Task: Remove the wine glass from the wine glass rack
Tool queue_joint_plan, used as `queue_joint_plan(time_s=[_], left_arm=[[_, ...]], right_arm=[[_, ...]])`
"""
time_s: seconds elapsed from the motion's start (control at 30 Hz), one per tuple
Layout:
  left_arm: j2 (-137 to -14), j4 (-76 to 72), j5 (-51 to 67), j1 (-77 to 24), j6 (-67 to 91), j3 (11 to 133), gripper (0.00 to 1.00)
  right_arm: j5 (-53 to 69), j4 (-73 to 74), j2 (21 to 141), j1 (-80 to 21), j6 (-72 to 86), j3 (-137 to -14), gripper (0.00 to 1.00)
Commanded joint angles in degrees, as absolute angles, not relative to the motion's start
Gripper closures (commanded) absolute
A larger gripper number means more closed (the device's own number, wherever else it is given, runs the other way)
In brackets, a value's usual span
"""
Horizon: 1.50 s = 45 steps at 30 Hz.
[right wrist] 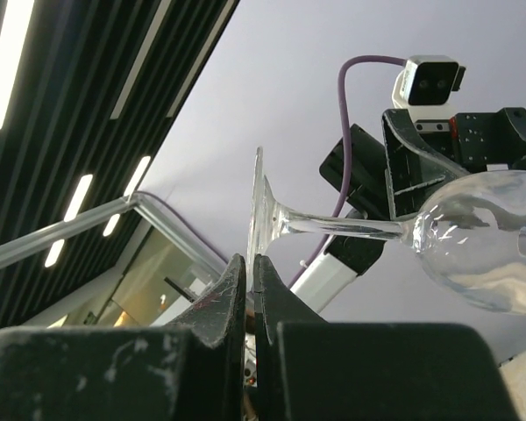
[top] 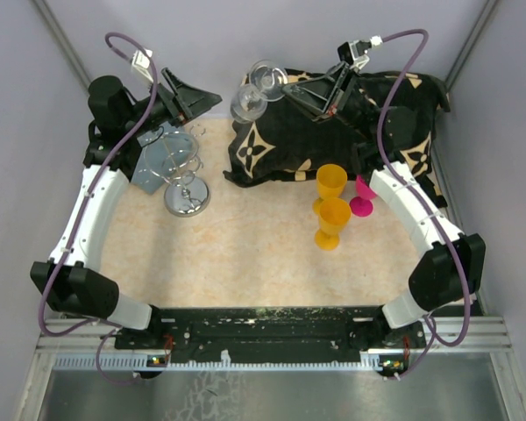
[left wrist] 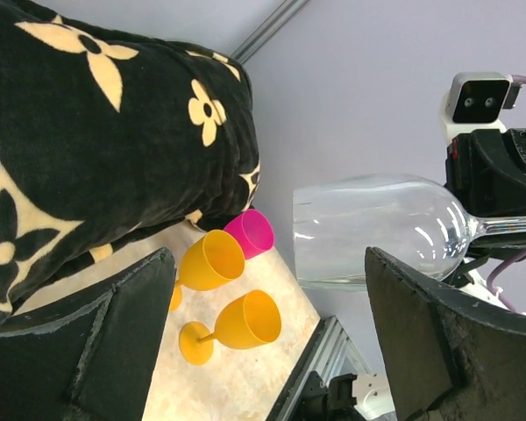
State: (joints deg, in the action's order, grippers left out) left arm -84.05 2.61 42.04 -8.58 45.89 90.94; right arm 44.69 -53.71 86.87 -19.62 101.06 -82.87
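The clear wine glass [top: 250, 95] is held upside down in the air at the back of the table, away from the chrome wire wine glass rack [top: 186, 195]. My right gripper [top: 287, 88] is shut on the rim of the glass's foot, seen in the right wrist view [right wrist: 251, 263], where the stem [right wrist: 333, 226] and bowl run off to the right. My left gripper [top: 202, 96] is open and empty, just left of the glass. In the left wrist view the glass bowl [left wrist: 377, 230] lies beyond the right-hand finger [left wrist: 438, 333].
A black blanket with cream flowers [top: 333, 123] lies at the back right. Two yellow goblets [top: 331, 181] [top: 333, 221] and a pink one [top: 361, 198] stand at its front edge. A grey-blue cloth [top: 151, 162] lies under the rack.
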Motion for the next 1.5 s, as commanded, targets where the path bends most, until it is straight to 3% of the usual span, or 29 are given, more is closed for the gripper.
queue_joint_plan(time_s=[0.0,0.33,0.63,1.03,1.47], left_arm=[[-82.94,1.90,42.58,-8.17,42.80,91.04,0.07],[-79.14,7.44,41.33,-8.35,31.27,92.14,0.07],[-78.93,5.61,43.62,-8.26,41.12,95.29,0.06],[-79.80,3.65,48.24,-8.64,54.95,89.63,0.06],[-79.83,3.92,51.18,-13.64,56.86,86.31,0.14]], right_arm=[[43.65,-57.15,85.45,-19.25,99.60,-84.13,1.00],[44.67,-54.74,84.02,-19.25,96.58,-80.51,1.00],[48.22,-47.44,82.61,-19.25,89.42,-77.88,1.00],[50.74,-34.66,79.63,-19.38,79.46,-74.97,1.00],[50.90,-25.43,80.16,-22.06,72.71,-76.39,1.00]])
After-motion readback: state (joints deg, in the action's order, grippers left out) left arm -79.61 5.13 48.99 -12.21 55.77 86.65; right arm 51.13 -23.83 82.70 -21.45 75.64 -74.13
